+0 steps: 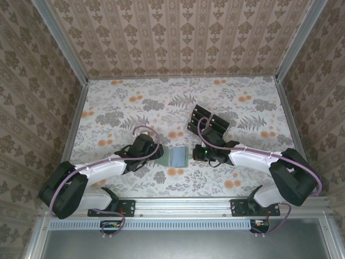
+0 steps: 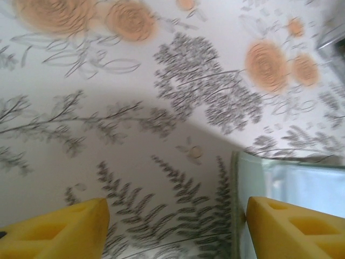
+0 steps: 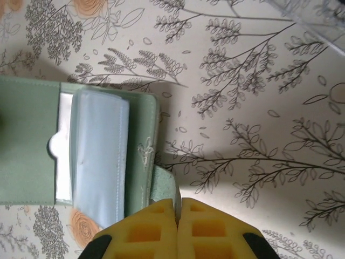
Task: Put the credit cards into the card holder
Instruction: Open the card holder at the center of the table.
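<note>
The card holder [image 1: 177, 156] lies open on the flowered table between my two grippers, pale blue-green inner faces up. My right gripper [image 3: 177, 208] is shut on a thin green flap at the card holder's [image 3: 102, 151] right edge. My left gripper [image 2: 175, 216] is open just above the table. Its right finger [image 2: 291, 226] sits at the left edge of the card holder [image 2: 253, 178], and nothing is gripped between the fingers. The black credit cards [image 1: 207, 120] rest in a clear tray behind the right gripper [image 1: 198, 155]. The left gripper [image 1: 157, 153] is at the holder's left side.
The clear plastic tray [image 1: 216, 127] stands tilted at mid-table, just beyond the right arm; its corner shows at the right wrist view's top right [image 3: 310, 21]. Patterned walls enclose the table on three sides. A metal rail [image 1: 183, 206] runs along the near edge.
</note>
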You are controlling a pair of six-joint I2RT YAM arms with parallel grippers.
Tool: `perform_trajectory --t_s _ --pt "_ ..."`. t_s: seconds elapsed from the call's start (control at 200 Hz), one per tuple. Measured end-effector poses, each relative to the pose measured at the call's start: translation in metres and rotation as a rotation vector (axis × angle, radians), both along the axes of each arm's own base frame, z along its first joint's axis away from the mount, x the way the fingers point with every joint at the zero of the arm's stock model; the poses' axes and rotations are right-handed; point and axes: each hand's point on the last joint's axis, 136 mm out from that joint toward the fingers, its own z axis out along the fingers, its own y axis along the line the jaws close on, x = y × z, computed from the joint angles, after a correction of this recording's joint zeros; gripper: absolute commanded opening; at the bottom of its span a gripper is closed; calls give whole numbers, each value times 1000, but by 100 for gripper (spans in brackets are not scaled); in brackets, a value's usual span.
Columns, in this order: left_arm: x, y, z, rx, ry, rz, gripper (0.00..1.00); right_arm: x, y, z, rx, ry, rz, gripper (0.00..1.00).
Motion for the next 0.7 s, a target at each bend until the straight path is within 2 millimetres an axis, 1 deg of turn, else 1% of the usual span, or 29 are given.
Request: perform_trajectory --t_s 0.105,0.21,0.29,0.365,0.455,0.56,0.64,0.7 --pt "-3 8 -8 67 36 3 67 9 0 2 13 -24 -17 0" --pt "-1 9 -14 119 64 -3 67 13 -2 -3 8 -20 -28 0" --pt "2 7 -18 148 80 -13 67 14 -3 -10 0 -10 -33 5" --pt "4 7 -20 177 89 -21 67 15 -5 -14 -8 0 -38 11" --pt "8 5 -19 195 89 -36 67 17 -8 -16 -12 3 -47 22" --pt "15 -1 -13 202 71 -51 69 18 -10 -15 -16 -1 -53 34" --pt "19 -3 -7 207 53 -61 71 18 -12 -8 -16 -16 -59 41" --pt "20 -3 -3 215 48 -70 73 17 -13 4 -6 -38 -61 44"
